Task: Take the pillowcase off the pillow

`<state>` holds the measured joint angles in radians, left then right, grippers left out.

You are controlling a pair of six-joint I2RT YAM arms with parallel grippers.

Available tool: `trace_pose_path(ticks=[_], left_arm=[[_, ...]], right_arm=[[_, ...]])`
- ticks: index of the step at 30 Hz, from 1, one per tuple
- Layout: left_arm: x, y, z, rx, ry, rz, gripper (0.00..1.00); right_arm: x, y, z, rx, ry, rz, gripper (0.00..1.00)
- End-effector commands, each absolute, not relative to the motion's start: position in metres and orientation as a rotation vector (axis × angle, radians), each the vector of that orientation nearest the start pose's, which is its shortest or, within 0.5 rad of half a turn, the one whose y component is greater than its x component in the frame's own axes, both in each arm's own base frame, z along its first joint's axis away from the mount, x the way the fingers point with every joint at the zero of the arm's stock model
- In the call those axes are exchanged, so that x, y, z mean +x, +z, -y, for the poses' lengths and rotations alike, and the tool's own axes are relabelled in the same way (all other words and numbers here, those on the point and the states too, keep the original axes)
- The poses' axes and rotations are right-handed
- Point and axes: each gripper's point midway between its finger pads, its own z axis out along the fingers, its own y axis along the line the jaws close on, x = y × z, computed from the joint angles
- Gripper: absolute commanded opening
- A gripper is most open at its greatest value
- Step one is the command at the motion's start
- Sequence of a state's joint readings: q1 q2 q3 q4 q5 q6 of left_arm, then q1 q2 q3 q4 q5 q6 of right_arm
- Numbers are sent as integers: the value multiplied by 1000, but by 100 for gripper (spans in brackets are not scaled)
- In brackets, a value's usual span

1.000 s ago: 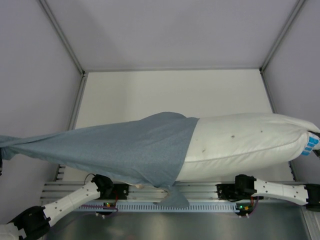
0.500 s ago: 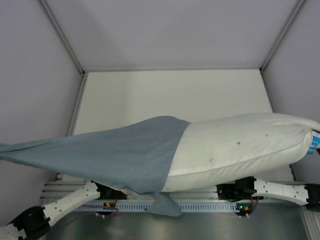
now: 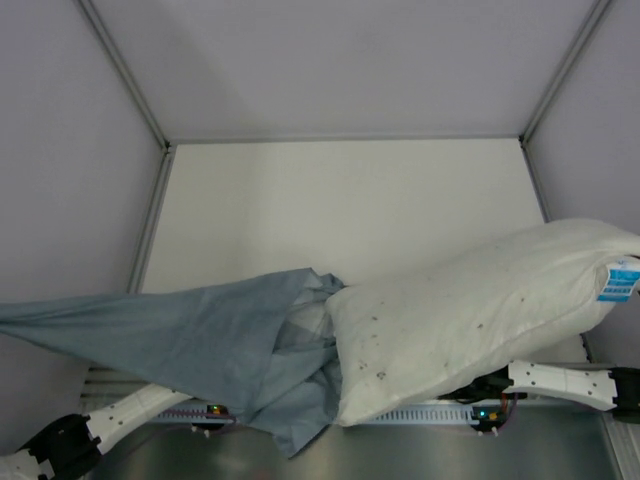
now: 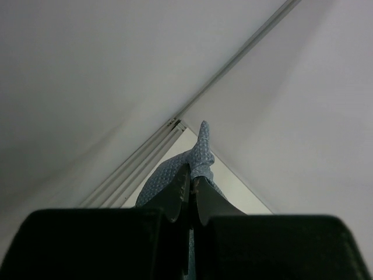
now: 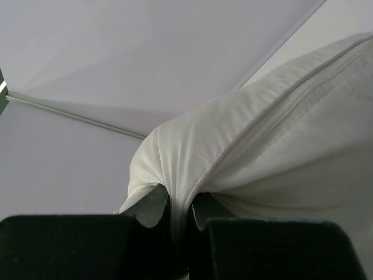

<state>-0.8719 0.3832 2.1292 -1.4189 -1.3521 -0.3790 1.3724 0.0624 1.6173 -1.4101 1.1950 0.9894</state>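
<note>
So, left end effector (image 4: 190, 181) first: its two fingers are pressed together with a fold of the soft blue-grey cloth pillowcase (image 4: 201, 154) pinched between them. A little pointed tuft of the cloth sticks up past the tips, and in the left wrist view you can see a fine dotted weave on it. This end effector is out past the left edge of the tabletop (image 3: 340, 200), beyond the frame of the top view. From there the pillowcase (image 3: 200, 340) runs as a long, stretched sheet in toward the middle of the near edge. That's where it slackens into a crumpled heap, with a flap hanging down over the rail where the arms are bolted.

The right end effector (image 5: 179, 201) is clamped shut on a gathered bit of the plump white fabric pillow (image 5: 262, 134), right by a piped seam, with wrinkles fanning out from the pinch.

In the top view the pillow (image 3: 470, 310) sits slanted over the near right corner of the tabletop. Its right end is up high near the right edge, carrying a small blue label (image 3: 620, 280), and its left end is down low at the near edge. The whole white body shows, with small dark specks on it. The bunched pillowcase sits right against the pillow's left end, but I can't tell if any cloth is wrapped around that end.
</note>
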Motion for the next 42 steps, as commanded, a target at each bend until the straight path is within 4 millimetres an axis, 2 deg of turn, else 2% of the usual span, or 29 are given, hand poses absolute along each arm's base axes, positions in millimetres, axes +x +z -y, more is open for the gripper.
trace_pose_path(ticks=[1, 2, 4, 5, 8, 9, 11, 12, 13, 14, 17, 19, 20, 22, 25, 26, 27, 28, 30, 32, 33, 35, 36, 37, 38, 39, 40, 41, 42], left_arm=[[2, 424, -260, -869, -169, -1254, 0], [17, 421, -241, -843, -188, -1286, 0], [41, 417, -206, -763, -243, -1357, 0], [60, 407, -178, -721, -222, -1420, 0], [93, 399, -115, -609, -305, -1510, 0], [108, 382, -88, -549, -283, -1573, 0], [125, 380, -45, -478, -387, -1607, 0], [137, 365, -21, -419, -366, -1668, 0], [142, 359, 1, -364, -412, -1711, 0], [147, 358, 16, -344, -442, -1724, 0], [163, 331, 64, -250, -463, -1861, 0], [171, 306, 89, -198, -448, -1942, 0], [172, 302, 104, -168, -504, -1960, 0], [177, 276, 123, -126, -509, -2022, 0], [179, 257, 155, -95, -605, -2070, 0], [179, 241, 162, -77, -605, -2106, 0], [181, 232, 178, -48, -644, -2135, 0], [182, 223, 185, -47, -650, -2162, 0], [181, 188, 197, -29, -631, -2258, 0], [184, 174, 216, -31, -696, -2273, 0], [177, 146, 224, -18, -706, -2349, 0], [182, 138, 242, -28, -793, -2330, 0], [179, 112, 243, -44, -772, -2383, 0], [179, 104, 248, -48, -794, -2397, 0], [185, 104, 257, -57, -844, -2363, 0], [186, 83, 258, -70, -812, -2416, 0], [190, 74, 259, -82, -808, -2435, 0], [196, 58, 263, -89, -785, -2466, 0], [202, 52, 264, -86, -774, -2476, 0]], right_arm=[[107, 339, 214, 902, 1010, -1313, 0], [110, 340, 208, 894, 1004, -1326, 0], [119, 343, 180, 847, 968, -1381, 0], [123, 349, 166, 836, 967, -1392, 0], [135, 351, 112, 729, 908, -1479, 0], [139, 349, 90, 698, 887, -1507, 0], [147, 348, 54, 623, 821, -1568, 0], [150, 344, 35, 598, 795, -1592, 0], [152, 343, 20, 564, 773, -1614, 0], [156, 338, -4, 511, 707, -1652, 0], [161, 330, -45, 423, 600, -1705, 0], [164, 321, -59, 398, 537, -1723, 0], [166, 312, -68, 381, 495, -1736, 0], [168, 306, -73, 380, 464, -1736, 0], [167, 292, -78, 383, 463, -1755, 0], [166, 285, -80, 383, 463, -1767, 0], [165, 279, -83, 378, 473, -1786, 0], [163, 274, -83, 381, 485, -1796, 0], [160, 256, -89, 378, 499, -1835, 0], [157, 239, -92, 391, 516, -1867, 0], [154, 232, -99, 386, 545, -1895, 0], [150, 213, -108, 364, 556, -1935, 0], [146, 208, -121, 369, 612, -1962, 0], [144, 202, -128, 369, 638, -1977, 0], [141, 186, -134, 352, 636, -2003, 0], [137, 184, -149, 359, 712, -2022, 0], [135, 177, -156, 353, 734, -2039, 0], [130, 160, -162, 334, 741, -2077, 2], [128, 159, -172, 335, 783, -2077, 12]])
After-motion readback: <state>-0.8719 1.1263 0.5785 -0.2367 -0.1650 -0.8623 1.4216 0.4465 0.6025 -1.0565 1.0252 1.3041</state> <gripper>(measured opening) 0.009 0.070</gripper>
